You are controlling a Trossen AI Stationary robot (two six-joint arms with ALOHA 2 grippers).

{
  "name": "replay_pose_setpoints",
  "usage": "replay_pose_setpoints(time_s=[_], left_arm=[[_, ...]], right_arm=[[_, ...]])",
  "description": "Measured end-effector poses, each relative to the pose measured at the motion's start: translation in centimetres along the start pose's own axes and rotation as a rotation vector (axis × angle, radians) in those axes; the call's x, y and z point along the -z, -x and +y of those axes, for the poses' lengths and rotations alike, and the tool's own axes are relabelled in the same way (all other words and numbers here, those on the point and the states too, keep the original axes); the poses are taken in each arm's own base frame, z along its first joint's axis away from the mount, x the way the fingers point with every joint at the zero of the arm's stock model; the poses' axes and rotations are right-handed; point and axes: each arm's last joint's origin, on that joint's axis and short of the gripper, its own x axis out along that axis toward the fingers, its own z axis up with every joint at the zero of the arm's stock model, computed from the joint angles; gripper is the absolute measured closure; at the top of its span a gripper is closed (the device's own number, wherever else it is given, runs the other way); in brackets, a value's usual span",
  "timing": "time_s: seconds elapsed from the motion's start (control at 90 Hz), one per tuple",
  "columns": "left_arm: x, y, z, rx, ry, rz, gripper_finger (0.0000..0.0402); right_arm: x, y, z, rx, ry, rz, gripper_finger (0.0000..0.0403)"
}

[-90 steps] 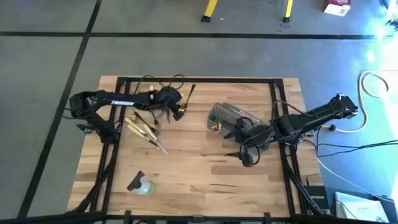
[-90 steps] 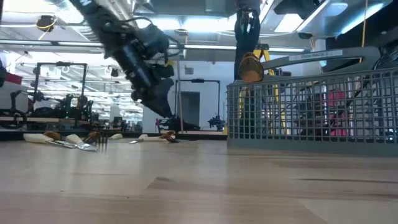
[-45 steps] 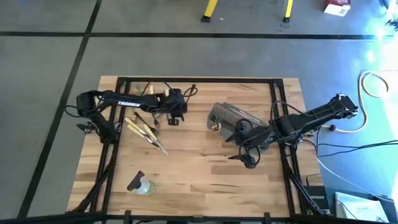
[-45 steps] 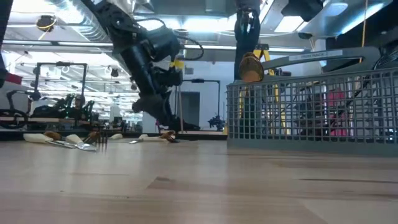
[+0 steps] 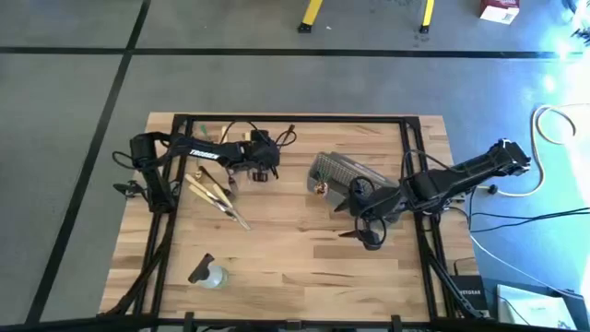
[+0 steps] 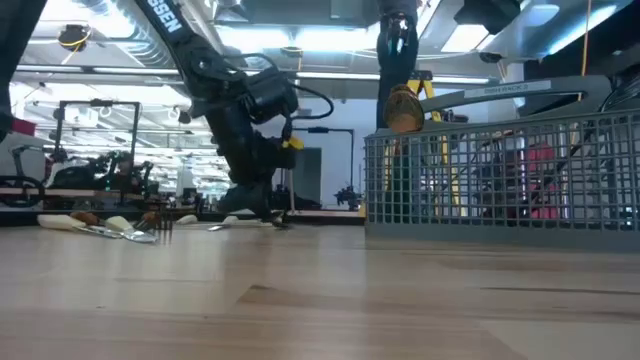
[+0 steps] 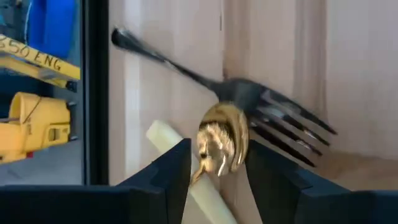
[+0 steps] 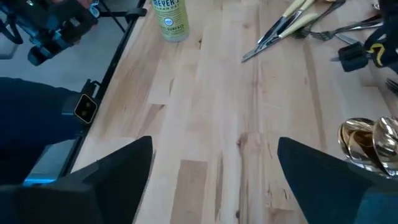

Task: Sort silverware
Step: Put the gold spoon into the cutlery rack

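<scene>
Left gripper [image 7: 214, 168]: upper middle of the high view, fingers clenched on a gold spoon [image 7: 221, 140], directly above a black fork [image 7: 273, 118] lying on the table.
Right gripper [image 8: 211, 180]: spread wide, holding nothing, hovering beside the wire basket [image 5: 343, 175].
Remaining silverware [image 5: 214, 191]: loose pile, left of centre.
Risk: narrow hold on the bowl end; the spoon may swivel or drop.
Surface: pale wood table [image 5: 295, 249], black frame; clear bottle [image 5: 211, 274] lower left.
Room: grey floor, workshop equipment behind.
</scene>
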Motion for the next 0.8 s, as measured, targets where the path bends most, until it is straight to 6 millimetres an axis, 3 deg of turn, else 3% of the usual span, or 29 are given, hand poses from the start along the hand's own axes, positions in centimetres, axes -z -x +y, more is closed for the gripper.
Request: replay_pose_setpoints(time_s=[0.367,0.656,0.8], left_arm=[[0.1,-0.2,0.3,0.043,0.058,-0.031,0.0320],[0.4,-1.6,-0.2,0.028,0.059,0.003,0.0349],[0.0,-1.4,-0.8,-0.001,0.041,0.010,0.0390]], right_arm=[[0.0,0.0,0.0,0.000,0.001,0.004,0.0072],[0.0,0.0,0.0,-0.019,-0.003,0.009,0.0072],[0.0,0.0,0.0,-0.018,-0.005,0.007,0.0072]])
